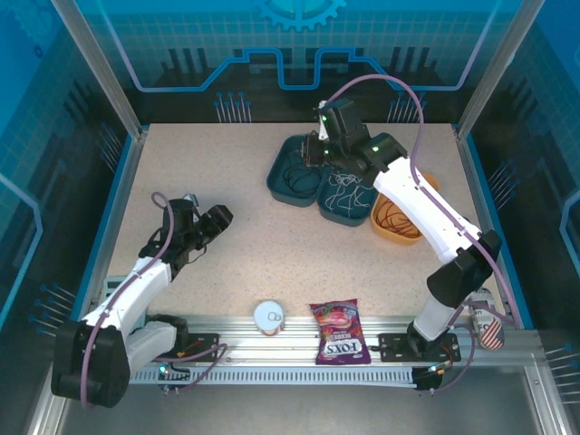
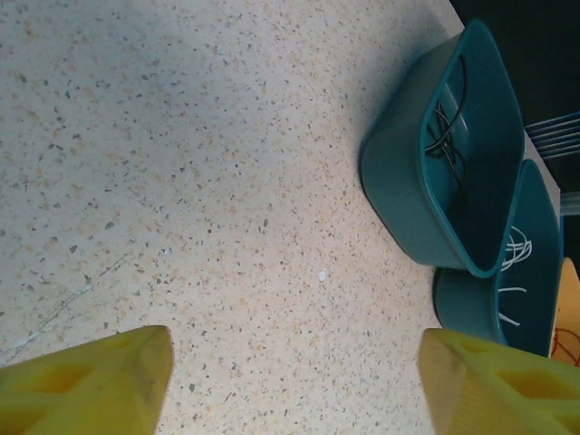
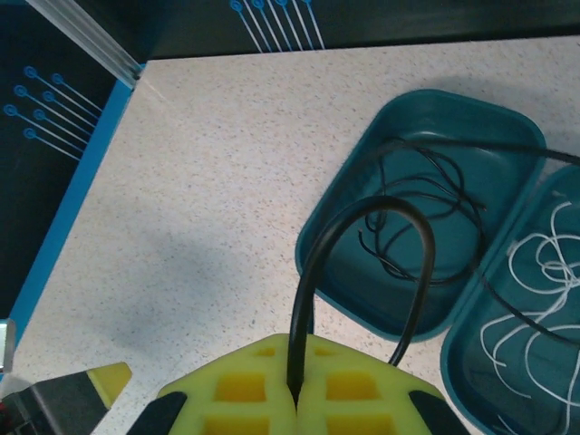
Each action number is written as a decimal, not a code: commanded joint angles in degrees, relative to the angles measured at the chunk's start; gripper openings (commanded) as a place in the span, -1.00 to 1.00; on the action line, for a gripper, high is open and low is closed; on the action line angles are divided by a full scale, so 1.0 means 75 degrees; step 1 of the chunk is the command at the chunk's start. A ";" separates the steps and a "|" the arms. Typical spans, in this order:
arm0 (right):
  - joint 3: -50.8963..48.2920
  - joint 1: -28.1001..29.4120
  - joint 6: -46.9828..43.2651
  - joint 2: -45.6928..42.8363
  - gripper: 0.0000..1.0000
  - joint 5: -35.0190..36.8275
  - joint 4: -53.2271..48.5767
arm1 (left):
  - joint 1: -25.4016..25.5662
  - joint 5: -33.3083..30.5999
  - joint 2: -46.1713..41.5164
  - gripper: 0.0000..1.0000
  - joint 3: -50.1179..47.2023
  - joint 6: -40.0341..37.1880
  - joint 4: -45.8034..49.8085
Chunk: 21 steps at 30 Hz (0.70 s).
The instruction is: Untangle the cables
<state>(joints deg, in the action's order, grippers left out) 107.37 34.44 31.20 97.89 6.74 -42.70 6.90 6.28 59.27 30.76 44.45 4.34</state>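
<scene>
Three trays at the back of the table each hold one cable. The black cable (image 1: pixel 294 178) lies in the left teal tray (image 1: pixel 277 179), the white cable (image 1: pixel 343 190) in the middle teal tray (image 1: pixel 344 217), and the red cable (image 1: pixel 395 216) in the orange tray (image 1: pixel 385 234). My right gripper (image 1: pixel 317 150) hangs over the left teal tray. In the right wrist view it (image 3: pixel 296 367) is shut on a loop of the black cable (image 3: pixel 362 227), which arcs up and down into the tray (image 3: pixel 335 272). My left gripper (image 2: pixel 294 362) is open over bare table, its yellow fingers (image 2: pixel 100 381) wide apart with nothing between them.
A white round lid (image 1: pixel 270 315) and a pink candy bag (image 1: pixel 338 332) lie at the near edge by the rail. A striped can (image 1: pixel 490 332) stands at the right arm's base. Glass walls and metal posts ring the table. Bare tabletop spreads across the left and middle.
</scene>
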 commanded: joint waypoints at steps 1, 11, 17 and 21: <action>0.0667 -0.0021 -0.0407 0.0178 -1.00 -0.0239 -0.0359 | -0.0075 0.0168 -0.0191 0.62 0.0199 -0.0169 0.0192; 0.2018 -0.0184 -0.0817 0.1041 -1.00 0.0231 -0.0786 | -0.0074 -0.0007 -0.0531 0.98 0.0392 -0.0353 0.0807; 0.2723 -0.0255 -0.1023 0.1794 -1.00 0.0693 -0.0934 | -0.0079 -0.0149 -0.0936 0.98 0.0434 -0.0540 0.1207; 0.2857 -0.0285 -0.1225 0.2285 -1.00 0.1054 -0.0789 | -0.0077 -0.0179 -0.1075 0.98 0.0422 -0.0623 0.1370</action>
<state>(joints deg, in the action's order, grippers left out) 126.80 33.04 24.23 112.71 11.49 -48.03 6.90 5.96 52.29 32.14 41.63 11.94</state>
